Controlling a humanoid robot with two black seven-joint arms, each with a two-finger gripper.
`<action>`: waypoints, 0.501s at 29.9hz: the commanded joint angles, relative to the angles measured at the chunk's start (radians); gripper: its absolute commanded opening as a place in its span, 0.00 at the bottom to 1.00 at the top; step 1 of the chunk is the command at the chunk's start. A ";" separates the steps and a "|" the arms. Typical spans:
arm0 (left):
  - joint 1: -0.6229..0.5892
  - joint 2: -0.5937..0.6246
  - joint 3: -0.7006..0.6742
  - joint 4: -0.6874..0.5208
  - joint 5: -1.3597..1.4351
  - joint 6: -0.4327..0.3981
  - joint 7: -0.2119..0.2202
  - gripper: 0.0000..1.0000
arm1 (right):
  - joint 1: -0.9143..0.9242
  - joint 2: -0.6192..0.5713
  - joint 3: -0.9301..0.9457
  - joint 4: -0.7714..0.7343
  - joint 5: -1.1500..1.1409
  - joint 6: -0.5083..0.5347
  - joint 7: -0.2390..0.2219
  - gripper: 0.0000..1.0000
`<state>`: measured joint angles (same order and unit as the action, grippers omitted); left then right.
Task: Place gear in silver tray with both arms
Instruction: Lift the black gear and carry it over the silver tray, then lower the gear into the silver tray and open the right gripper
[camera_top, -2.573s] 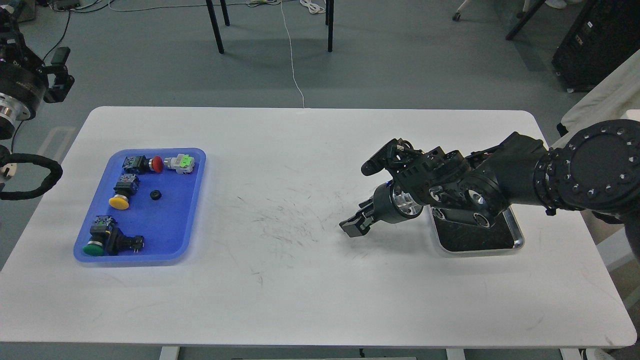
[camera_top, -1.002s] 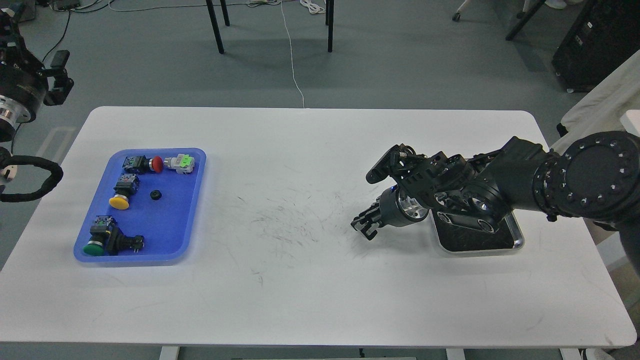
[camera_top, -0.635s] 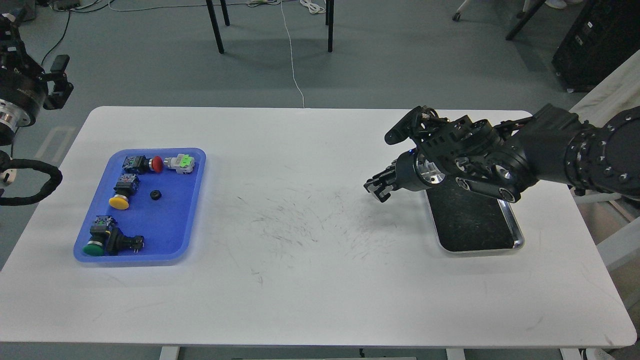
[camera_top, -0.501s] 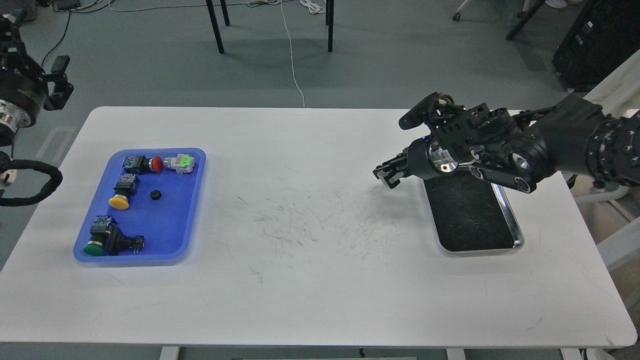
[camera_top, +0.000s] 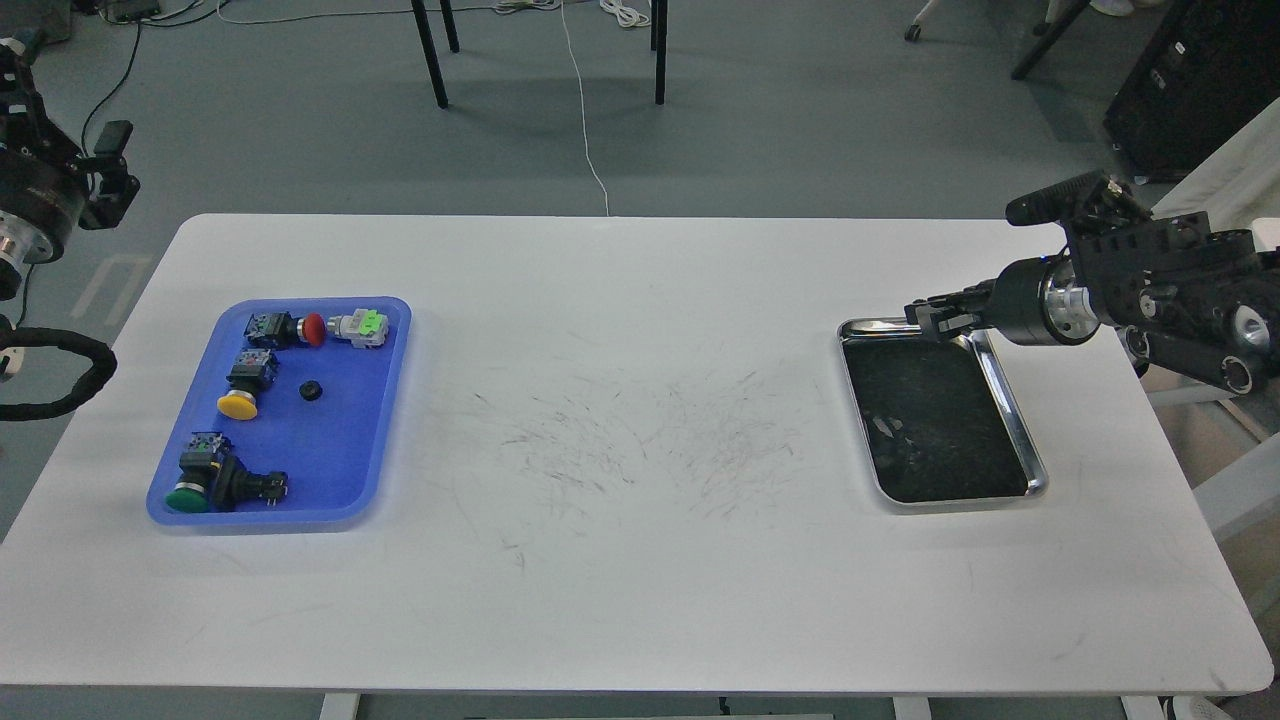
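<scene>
I can read no brand, label or writing anywhere: the parts in the blue tray (camera_top: 385, 420) are too small for any print to show, and both arms are plain black.

My right arm comes in from the right edge, roughly level, its silver wrist ring just inside the table's right side. The right gripper (camera_top: 928, 318) points left and sits over the far rim of the silver tray (camera_top: 1012, 420). Its fingers look drawn close together with nothing visible between them, though at this size I cannot tell for certain whether they are fully closed. A black bar-shaped part sticks up and left from the arm above the wrist.

My left arm shows only at the upper left corner, off the table and well apart from everything on it. The left gripper (camera_top: 112, 172) is small and dark there, and I cannot tell how its fingers stand.

The gear (camera_top: 311, 390), a small black ring, lies in the blue tray on the left of the white table (camera_top: 620, 580), near the tray's middle, just right of the yellow button switch (camera_top: 243, 385). A red button switch (camera_top: 290, 327) and a white and green part (camera_top: 360, 326) lie along the tray's far edge, and a green button switch (camera_top: 210, 480) lies at its near end. The silver tray on the right shows only its dark, reflective bottom. Grey scuff marks cover the table's middle.
</scene>
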<state>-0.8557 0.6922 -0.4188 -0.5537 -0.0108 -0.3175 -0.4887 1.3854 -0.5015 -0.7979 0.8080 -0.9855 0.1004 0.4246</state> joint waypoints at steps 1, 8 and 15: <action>0.001 0.000 0.000 0.000 0.000 0.000 0.000 0.98 | -0.057 -0.003 0.003 -0.001 -0.002 -0.021 -0.001 0.06; 0.014 0.003 0.000 -0.002 -0.001 0.000 0.000 0.98 | -0.150 0.009 0.005 -0.052 -0.007 -0.036 -0.001 0.06; 0.017 0.009 -0.002 -0.002 -0.002 0.000 0.000 0.98 | -0.170 0.057 0.034 -0.159 -0.002 -0.034 -0.001 0.06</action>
<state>-0.8401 0.7002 -0.4187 -0.5553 -0.0120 -0.3190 -0.4887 1.2207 -0.4640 -0.7756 0.6833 -0.9911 0.0641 0.4232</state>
